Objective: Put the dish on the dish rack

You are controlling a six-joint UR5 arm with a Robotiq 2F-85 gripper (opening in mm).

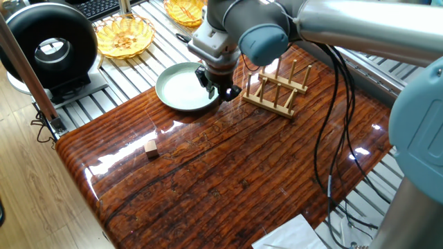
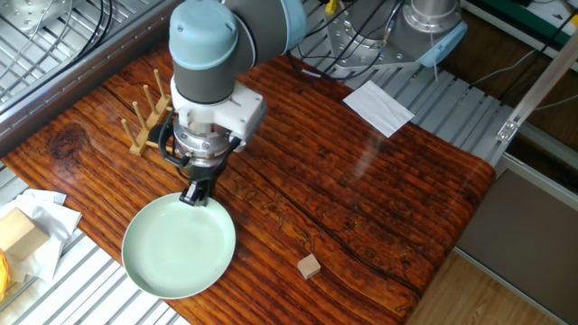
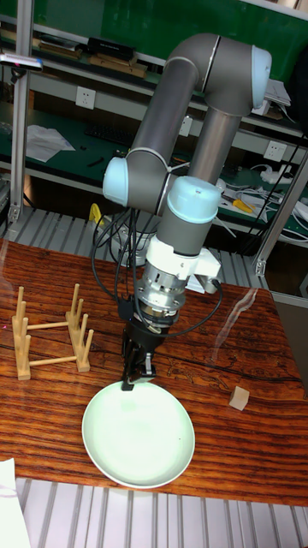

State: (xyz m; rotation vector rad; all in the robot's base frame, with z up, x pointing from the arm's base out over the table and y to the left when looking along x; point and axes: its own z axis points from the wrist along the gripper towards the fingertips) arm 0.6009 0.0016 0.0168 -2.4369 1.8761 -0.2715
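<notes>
Tall fixed view: bench [image 3: 257, 445] fills the lower frame; mint dish [image 3: 137, 437] lies flat at bottom centre, rack [image 3: 51, 342] at left. Claw [image 3: 137, 377] pinches the dish's far rim; lift gently, tilting it upright.
</notes>
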